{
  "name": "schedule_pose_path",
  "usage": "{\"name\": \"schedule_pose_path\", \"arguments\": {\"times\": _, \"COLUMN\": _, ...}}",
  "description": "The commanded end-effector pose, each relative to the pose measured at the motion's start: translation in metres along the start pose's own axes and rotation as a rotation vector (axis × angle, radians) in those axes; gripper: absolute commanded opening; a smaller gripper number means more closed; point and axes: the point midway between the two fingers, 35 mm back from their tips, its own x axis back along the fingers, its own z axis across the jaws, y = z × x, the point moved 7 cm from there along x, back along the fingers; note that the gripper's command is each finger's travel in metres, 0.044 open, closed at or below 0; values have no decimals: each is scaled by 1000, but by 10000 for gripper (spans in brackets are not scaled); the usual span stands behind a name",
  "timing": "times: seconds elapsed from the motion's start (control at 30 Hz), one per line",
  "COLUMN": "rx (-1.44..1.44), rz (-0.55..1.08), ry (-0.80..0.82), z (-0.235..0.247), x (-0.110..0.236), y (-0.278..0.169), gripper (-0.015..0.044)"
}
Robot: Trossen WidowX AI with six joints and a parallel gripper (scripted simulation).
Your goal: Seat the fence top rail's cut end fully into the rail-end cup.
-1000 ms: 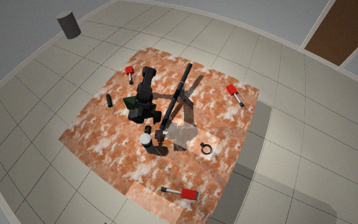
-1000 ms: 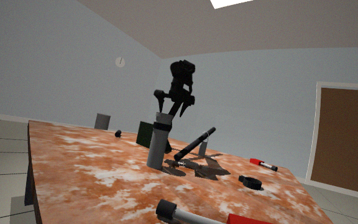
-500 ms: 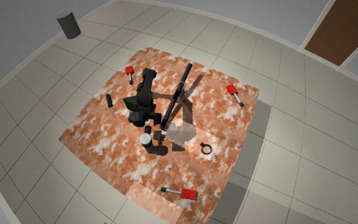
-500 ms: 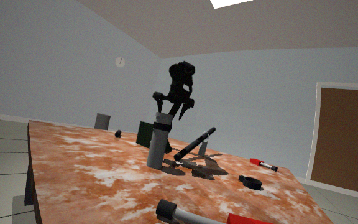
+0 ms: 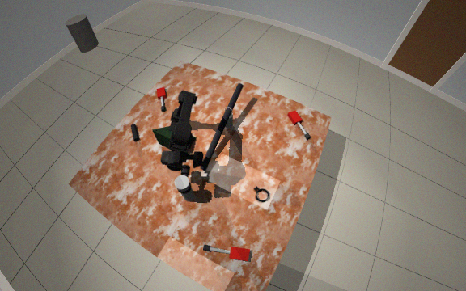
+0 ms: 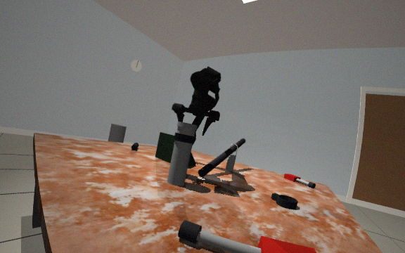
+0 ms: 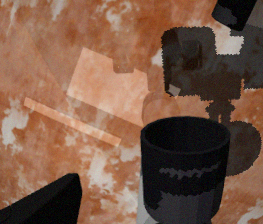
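At frame centre, the gripper (image 6: 202, 121) hovers spread wide and empty above the post (image 6: 181, 158). The rail (image 6: 221, 157) slants lower right of it, untouched.

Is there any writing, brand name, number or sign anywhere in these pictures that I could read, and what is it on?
None: no readable text in any view.
The wall clock is too small to show numerals.
The big post, the dark rail, the red-handled tools and the brown door carry no labels.
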Motion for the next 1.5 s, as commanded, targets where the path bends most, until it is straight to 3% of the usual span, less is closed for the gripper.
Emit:
{"name": "schedule_pose_path", "arguments": {"times": 0.0, "rx": -4, "rz": -19, "ry": -4, "z": 0, "x": -12, "y": 0, "gripper": 440}}
{"name": "schedule_pose_path", "arguments": {"times": 1.03, "rx": -1, "rz": -46, "ry": -15, "z": 1, "x": -54, "y": 2, "gripper": 440}}
{"name": "schedule_pose_path", "arguments": {"times": 1.47, "rx": -1, "rz": -46, "ry": -15, "z": 1, "x": -54, "y": 2, "gripper": 99}}
